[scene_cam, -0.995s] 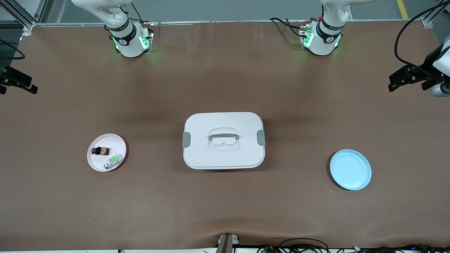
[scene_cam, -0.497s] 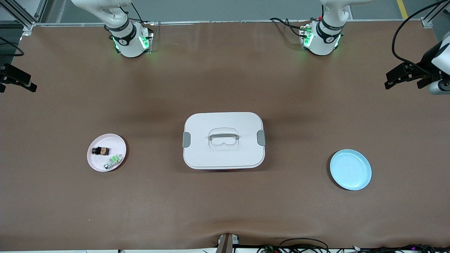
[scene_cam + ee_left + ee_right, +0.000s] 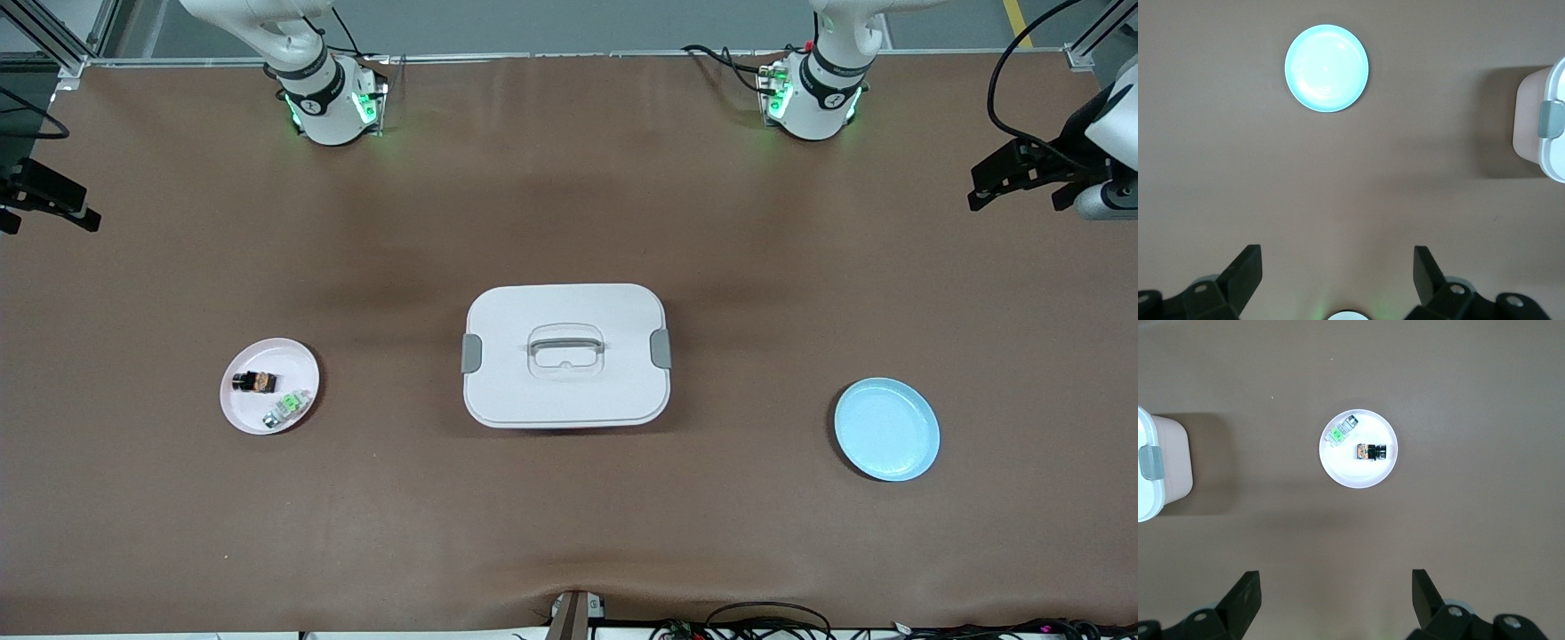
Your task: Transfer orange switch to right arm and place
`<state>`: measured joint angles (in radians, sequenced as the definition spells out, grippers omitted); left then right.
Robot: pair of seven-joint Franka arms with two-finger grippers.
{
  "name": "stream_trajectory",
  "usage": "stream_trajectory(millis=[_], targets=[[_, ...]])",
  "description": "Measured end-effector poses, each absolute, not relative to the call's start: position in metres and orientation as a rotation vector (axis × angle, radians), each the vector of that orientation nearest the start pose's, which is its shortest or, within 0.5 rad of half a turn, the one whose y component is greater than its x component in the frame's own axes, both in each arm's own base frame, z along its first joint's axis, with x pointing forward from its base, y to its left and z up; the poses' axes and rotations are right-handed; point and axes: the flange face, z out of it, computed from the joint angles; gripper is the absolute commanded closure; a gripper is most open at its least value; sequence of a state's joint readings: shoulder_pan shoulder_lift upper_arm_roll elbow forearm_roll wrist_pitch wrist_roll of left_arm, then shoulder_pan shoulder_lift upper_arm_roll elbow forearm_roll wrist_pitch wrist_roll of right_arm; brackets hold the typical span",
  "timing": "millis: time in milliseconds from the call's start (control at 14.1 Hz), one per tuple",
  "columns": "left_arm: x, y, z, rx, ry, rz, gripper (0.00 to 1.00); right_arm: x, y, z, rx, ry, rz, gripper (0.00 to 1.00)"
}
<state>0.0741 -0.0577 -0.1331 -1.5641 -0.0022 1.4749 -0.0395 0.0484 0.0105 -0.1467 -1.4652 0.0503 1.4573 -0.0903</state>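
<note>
Orange switch lies on its side in the pink plate, toward the right arm's end of the table, long axis roughly along the table's length. A green-and-clear part sits just beside it, nearer the front camera. Right gripper, jaws wide and empty, hangs high at that end. Left gripper, equally wide, is well apart, across the lidded white box. Judgement: the right arm is far nearer.

The lidded box sits mid-table. Toward the right arm's end from it lies a plate carrying the orange switch and a small clear part. Toward the left arm's end from it lies a second plate.
</note>
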Motion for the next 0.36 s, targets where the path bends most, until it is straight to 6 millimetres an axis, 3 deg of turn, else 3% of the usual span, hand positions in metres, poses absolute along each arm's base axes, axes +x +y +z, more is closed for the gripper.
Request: stream_trajectory(millis=[355], targets=[[0.5257,-0.0333,0.6538,-3.135,0.029,0.038,0.00,0.5420,-0.0456,0.6578,-3.090,-0.001,0.044,0.00]])
